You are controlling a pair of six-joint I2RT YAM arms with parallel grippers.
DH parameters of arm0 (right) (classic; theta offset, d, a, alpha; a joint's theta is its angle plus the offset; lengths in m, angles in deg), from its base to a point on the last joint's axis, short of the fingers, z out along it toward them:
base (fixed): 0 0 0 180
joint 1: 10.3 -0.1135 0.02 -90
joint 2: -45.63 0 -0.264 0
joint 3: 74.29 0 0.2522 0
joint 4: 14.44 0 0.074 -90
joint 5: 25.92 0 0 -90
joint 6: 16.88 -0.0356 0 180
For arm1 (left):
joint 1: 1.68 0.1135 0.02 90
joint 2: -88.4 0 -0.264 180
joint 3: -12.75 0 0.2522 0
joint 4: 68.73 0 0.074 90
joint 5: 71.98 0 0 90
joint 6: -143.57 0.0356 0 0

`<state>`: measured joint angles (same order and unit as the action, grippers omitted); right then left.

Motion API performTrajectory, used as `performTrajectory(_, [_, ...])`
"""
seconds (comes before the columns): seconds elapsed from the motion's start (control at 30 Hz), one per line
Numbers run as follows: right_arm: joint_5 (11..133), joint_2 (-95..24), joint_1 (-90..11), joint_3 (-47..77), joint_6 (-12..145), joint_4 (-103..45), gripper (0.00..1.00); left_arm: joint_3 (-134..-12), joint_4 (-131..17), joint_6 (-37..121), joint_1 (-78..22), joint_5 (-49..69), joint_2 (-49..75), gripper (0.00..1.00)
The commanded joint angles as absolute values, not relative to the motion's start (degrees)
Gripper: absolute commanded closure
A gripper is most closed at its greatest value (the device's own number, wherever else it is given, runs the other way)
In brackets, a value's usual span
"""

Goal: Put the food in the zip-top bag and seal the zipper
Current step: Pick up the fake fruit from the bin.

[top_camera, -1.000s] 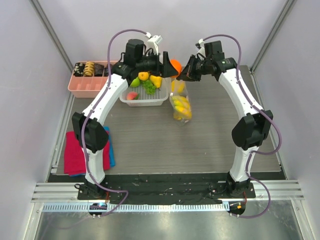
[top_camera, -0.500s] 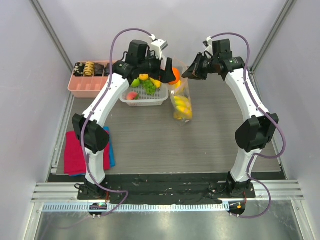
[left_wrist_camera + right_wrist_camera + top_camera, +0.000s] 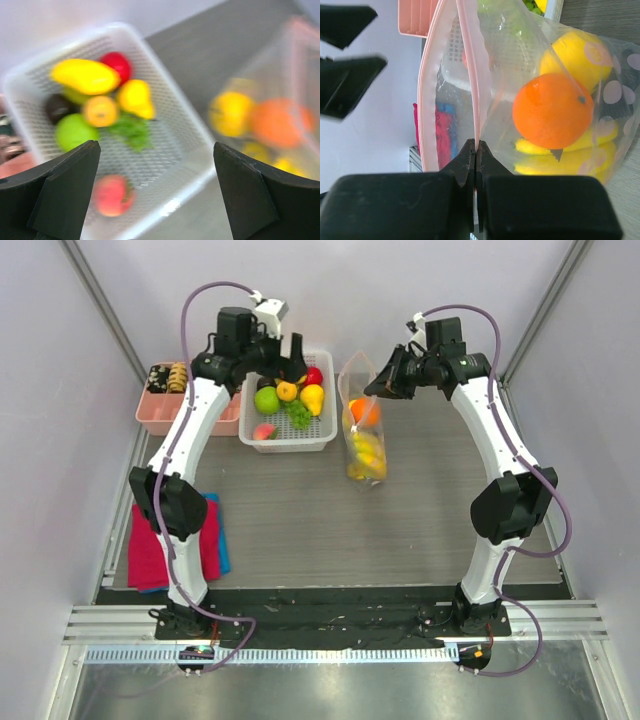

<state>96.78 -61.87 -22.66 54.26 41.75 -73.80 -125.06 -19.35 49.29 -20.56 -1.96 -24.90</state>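
The zip-top bag (image 3: 361,430) hangs upright right of the white basket (image 3: 322,436), mouth open. My right gripper (image 3: 385,383) is shut on one pink zipper (image 3: 471,75) strip at the rim (image 3: 476,146). Inside the bag sit an orange (image 3: 552,112), a yellow fruit (image 3: 575,60) and a banana (image 3: 555,150). My left gripper (image 3: 290,355) hovers open and empty above the basket (image 3: 190,125). The basket holds food: a green apple (image 3: 73,131), yellow pieces (image 3: 85,76), a red piece (image 3: 117,64), a leafy green (image 3: 131,131) and a peach (image 3: 112,195).
A pink divided tray (image 3: 170,412) with dark snack pieces stands left of the basket. A red and blue cloth (image 3: 150,550) lies at the table's left front. Walls stand close at the left, right and back.
My left gripper opened wide and let go of the orange, which now lies in the bag. That gripper then swung left, back over the basket. The right gripper kept its hold.
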Motion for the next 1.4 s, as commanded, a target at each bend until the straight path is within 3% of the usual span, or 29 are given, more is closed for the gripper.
performTrajectory(0.0, [97.6, -61.5, -22.8, 58.1, 42.3, -72.9, 0.99, -128.2, -18.1, 64.9, -18.9, 7.8, -30.5, 0.01])
performTrajectory(0.17, [96.9, -61.3, -22.8, 57.2, 42.9, -72.9, 0.99, -120.9, -25.9, 80.9, -18.3, 10.9, -32.6, 0.04])
performTrajectory(0.3, [96.8, -61.2, -22.8, 56.9, 42.9, -72.8, 0.99, -123.2, -23.4, 87.4, -18.2, 13.4, -36.2, 0.04])
performTrajectory(0.6, [96.7, -60.9, -22.8, 55.8, 43.7, -72.8, 0.99, -128.5, -3.0, 76.5, -18.5, 5.3, -37.8, 0.04])
performTrajectory(0.77, [97.8, -61.8, -22.8, 55.8, 43.1, -72.7, 0.99, -131.3, 5.5, 72.4, -18.6, 7.2, -40.5, 0.05])
performTrajectory(0.97, [98.4, -61.9, -22.9, 55.2, 42.6, -72.5, 0.99, -131.8, 7.7, 68.2, -18.5, 11.5, -42.9, 0.09])
performTrajectory(1.37, [99.3, -61.2, -22.9, 53.9, 42.1, -71.9, 0.99, -130.7, 4.2, 65.2, -19.7, 21.5, -47.5, 0.07])
